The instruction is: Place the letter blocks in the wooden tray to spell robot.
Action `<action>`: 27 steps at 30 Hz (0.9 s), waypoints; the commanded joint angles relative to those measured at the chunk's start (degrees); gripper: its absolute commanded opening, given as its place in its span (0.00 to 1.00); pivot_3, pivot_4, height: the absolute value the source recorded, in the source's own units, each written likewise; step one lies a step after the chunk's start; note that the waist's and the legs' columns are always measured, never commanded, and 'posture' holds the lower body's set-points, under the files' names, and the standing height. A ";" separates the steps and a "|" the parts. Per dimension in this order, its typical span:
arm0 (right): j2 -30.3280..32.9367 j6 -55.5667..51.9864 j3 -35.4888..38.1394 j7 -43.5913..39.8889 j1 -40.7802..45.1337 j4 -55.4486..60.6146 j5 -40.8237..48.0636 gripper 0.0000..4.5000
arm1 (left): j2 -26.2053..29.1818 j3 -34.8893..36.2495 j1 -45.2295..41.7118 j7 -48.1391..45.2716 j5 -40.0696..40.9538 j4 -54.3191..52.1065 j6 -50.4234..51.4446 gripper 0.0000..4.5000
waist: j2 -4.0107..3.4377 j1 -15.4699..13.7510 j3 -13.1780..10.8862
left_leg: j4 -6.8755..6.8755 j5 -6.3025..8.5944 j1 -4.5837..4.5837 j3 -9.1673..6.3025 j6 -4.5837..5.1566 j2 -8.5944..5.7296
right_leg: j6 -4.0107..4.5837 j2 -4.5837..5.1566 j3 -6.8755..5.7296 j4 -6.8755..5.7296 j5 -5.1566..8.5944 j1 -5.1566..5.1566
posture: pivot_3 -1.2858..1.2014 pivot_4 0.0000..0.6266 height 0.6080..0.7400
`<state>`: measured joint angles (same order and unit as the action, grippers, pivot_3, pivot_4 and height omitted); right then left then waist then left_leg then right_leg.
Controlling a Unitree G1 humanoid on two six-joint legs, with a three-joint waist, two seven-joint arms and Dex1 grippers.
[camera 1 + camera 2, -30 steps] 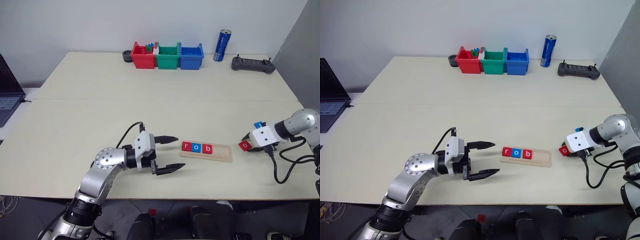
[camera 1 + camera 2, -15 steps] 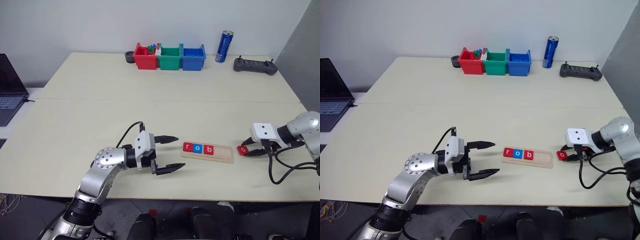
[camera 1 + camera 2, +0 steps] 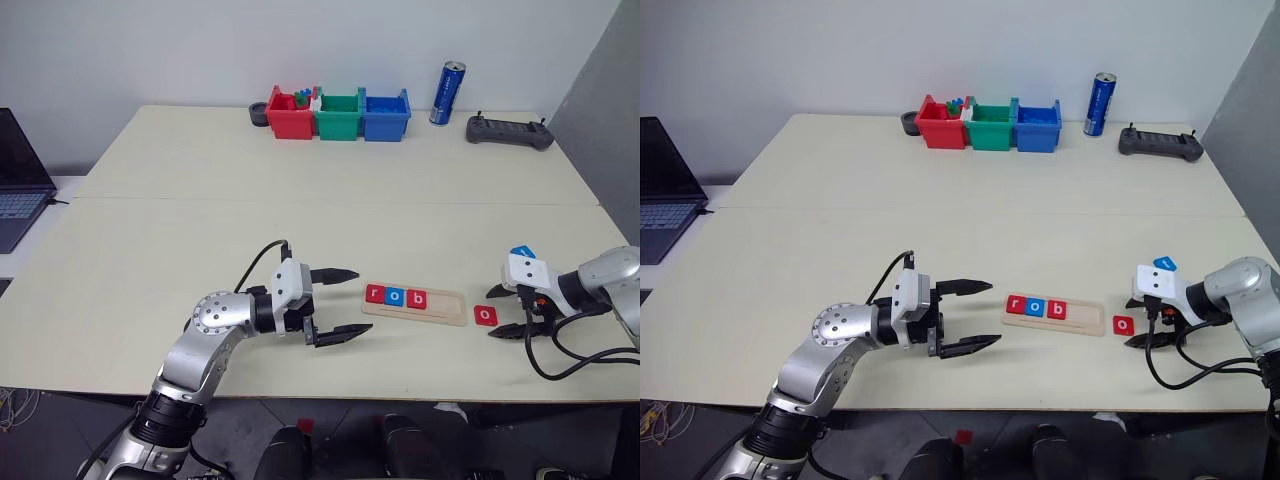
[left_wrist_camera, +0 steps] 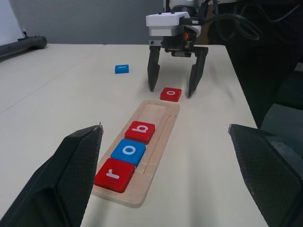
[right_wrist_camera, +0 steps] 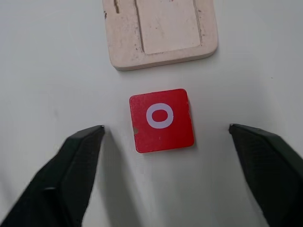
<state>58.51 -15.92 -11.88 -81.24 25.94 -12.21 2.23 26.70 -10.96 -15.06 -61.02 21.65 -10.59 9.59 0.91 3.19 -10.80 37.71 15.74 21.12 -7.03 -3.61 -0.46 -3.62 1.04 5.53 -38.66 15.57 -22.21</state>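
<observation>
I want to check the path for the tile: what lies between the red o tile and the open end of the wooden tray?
Nothing: in the right wrist view only bare table separates the red o tile from the wooden tray.

Laptop (image 3: 18,185): cut by the frame's left edge, screen and part of keyboard only.

Small pieces in red bin (image 3: 288,112): too small to identify, colours only.

Dark round object (image 3: 256,113) behind red bin: partly hidden by it; identity unclear.

Blue tile (image 4: 121,69) lying beyond the right claw (image 4: 173,87): letter unreadable from the left wrist view. In head views it is partly hidden behind the claw's white housing.

Wooden tray (image 5: 161,33) in right wrist view: cut by frame edge, only its empty end shows.

Can (image 3: 447,92): label print illegible.
</observation>
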 commanded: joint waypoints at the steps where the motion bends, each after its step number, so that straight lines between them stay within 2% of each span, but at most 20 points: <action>1: 0.22 -1.29 1.43 0.35 -0.04 1.51 0.81 0.99 | 0.08 0.24 -0.30 -0.46 0.36 -0.69 -0.80 1.00 | 0.00 0.02 0.00 | 0.00 0.00 0.00 0.01 0.00 0.00 | 0.00 0.00 0.00 0.00 0.00 0.00 | 0.52 0.24 1.00; 6: -0.13 -2.25 1.16 1.02 -1.15 1.25 0.80 0.99 | 0.08 0.43 0.05 -0.50 0.36 -0.76 -0.85 1.00 | 0.00 0.02 0.00 | 0.00 0.00 0.00 0.00 0.00 0.00 | 0.00 0.00 0.00 0.01 0.00 0.00 | 0.52 0.24 1.00; 7: -0.19 -2.26 1.30 1.28 -1.29 1.32 0.88 0.96 | 0.13 0.46 0.20 -0.53 0.36 -0.80 -0.89 1.00 | 0.00 0.01 0.00 | 0.00 0.00 0.00 -0.01 0.00 0.00 | 0.00 0.00 -0.01 0.01 0.00 0.00 | 0.52 0.24 1.00; 9: -0.23 -2.95 1.81 0.95 -1.21 1.83 1.87 0.86 | 0.20 0.53 0.32 -0.60 0.33 -0.61 -0.98 1.00 | 0.00 0.02 0.00 | 0.00 0.00 0.00 0.00 0.00 0.00 | 0.00 -0.01 0.00 0.01 0.00 0.01 | 0.52 0.24 1.00; 11: -0.56 -3.33 2.11 1.48 -0.75 1.97 2.22 0.72 | 0.20 0.62 0.26 -0.78 0.26 -0.08 -1.28 1.00 | 0.01 0.00 0.00 | 0.00 0.00 0.01 -0.01 0.00 0.00 | 0.00 -0.01 -0.02 0.01 0.00 0.01 | 0.52 0.24 1.00; 16: -0.82 -3.81 2.40 1.32 -0.58 3.38 2.78 0.33 | 0.15 0.65 0.38 -1.46 0.07 1.13 -2.36 1.00 | 0.01 0.00 0.00 | 0.00 0.00 0.01 -0.01 0.00 0.00 | -0.01 -0.01 -0.01 0.02 0.00 0.00 | 0.52 0.24 1.00; 21: -0.90 -7.47 2.85 0.36 1.25 6.88 4.99 0.32 | 0.46 0.80 0.55 -1.99 0.08 2.07 -3.44 1.00 | 0.01 0.00 0.00 | 0.00 0.00 0.03 -0.01 0.00 0.00 | -0.01 0.00 -0.01 0.03 0.00 -0.01 | 0.52 0.24 1.00; 27: -4.17 -12.71 1.46 4.32 2.73 12.98 5.68 0.32 | 0.45 0.85 0.27 -2.17 -0.04 2.40 -3.74 1.00 | 0.01 -0.01 -0.01 | -0.01 0.00 0.04 -0.03 0.00 0.02 | -0.01 -0.02 -0.02 0.04 0.01 -0.02 | 0.52 0.24 1.00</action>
<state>54.66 -27.68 -10.82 -78.17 27.98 -1.17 7.61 26.92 -10.92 -14.27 -63.11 21.49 -7.46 6.99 0.92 3.18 -10.80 37.70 15.74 21.17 -7.07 -3.61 -0.45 -3.63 1.03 5.50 -38.61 15.58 -22.23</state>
